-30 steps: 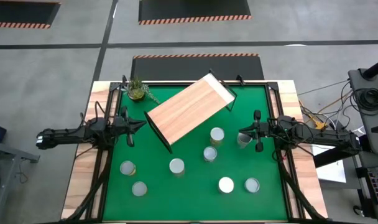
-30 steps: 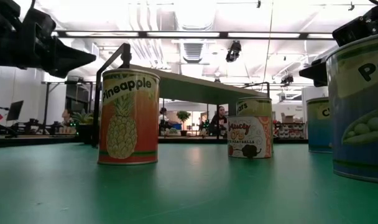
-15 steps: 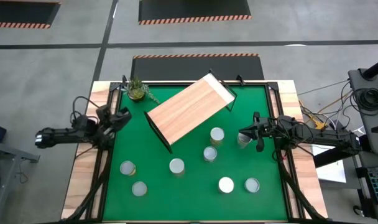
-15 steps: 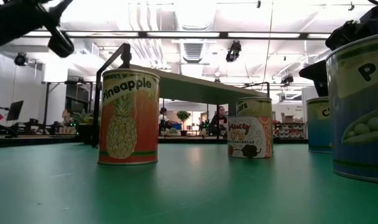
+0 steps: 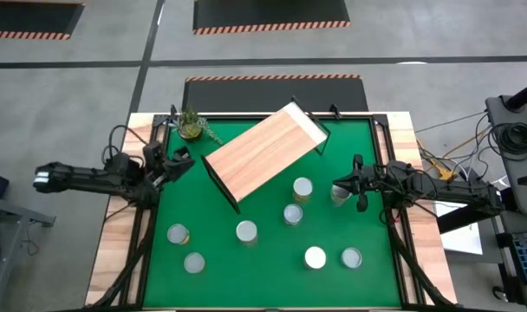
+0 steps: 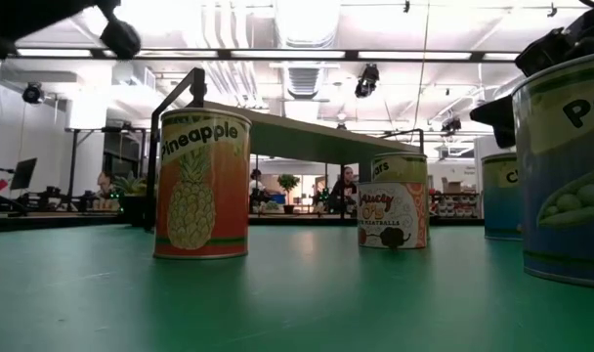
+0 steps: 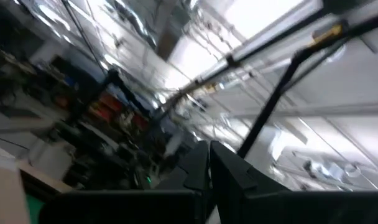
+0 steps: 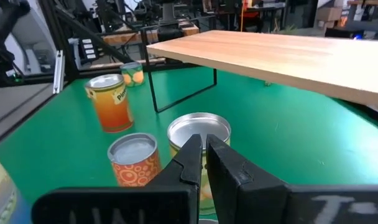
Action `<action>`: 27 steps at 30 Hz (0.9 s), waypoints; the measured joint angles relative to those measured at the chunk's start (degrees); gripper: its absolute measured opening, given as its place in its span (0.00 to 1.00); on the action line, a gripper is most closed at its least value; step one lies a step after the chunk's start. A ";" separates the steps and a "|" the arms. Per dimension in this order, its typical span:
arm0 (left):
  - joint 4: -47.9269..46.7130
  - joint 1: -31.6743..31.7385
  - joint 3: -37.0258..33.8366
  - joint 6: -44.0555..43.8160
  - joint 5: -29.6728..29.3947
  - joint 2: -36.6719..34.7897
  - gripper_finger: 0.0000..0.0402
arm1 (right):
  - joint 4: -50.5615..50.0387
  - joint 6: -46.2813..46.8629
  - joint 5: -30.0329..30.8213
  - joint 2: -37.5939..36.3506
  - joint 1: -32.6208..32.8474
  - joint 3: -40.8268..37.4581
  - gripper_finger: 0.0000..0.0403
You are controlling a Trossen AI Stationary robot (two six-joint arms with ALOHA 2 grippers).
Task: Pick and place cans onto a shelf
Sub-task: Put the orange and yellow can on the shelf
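Several cans stand upright on the green mat [image 5: 203, 217], among them ones at the middle [image 5: 302, 188], [image 5: 293, 214], [image 5: 246, 231]. The light-wood shelf [image 5: 263, 152] stands slantwise at the far middle on its black frame. My right gripper [image 5: 336, 188] is shut and empty, level, just above one can [image 5: 340, 198] at the right. Its wrist view [image 8: 205, 155] looks over two cans [image 8: 199, 132], [image 8: 134, 158] toward the shelf [image 8: 282, 56]. My left gripper [image 5: 182, 156] is shut and empty near the left edge, tipped up toward the ceiling [image 7: 209, 168].
A small potted plant [image 5: 191, 124] stands at the far left corner. More cans stand near the front edge at the left [image 5: 178, 234], [image 5: 193, 262] and right [image 5: 315, 257], [image 5: 351, 257]. In the low view a pineapple can [image 6: 201, 184] and a meatballs can [image 6: 393, 210] stand before the shelf.
My left gripper has drawn back toward the table's left edge, away from the shelf, and has tipped upward, staying shut. The cans and the shelf have kept their places.
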 joint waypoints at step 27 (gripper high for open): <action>-79.32 -27.71 59.87 -28.93 -9.13 51.43 0.00 | 0.24 13.63 0.03 0.00 0.00 -0.01 0.03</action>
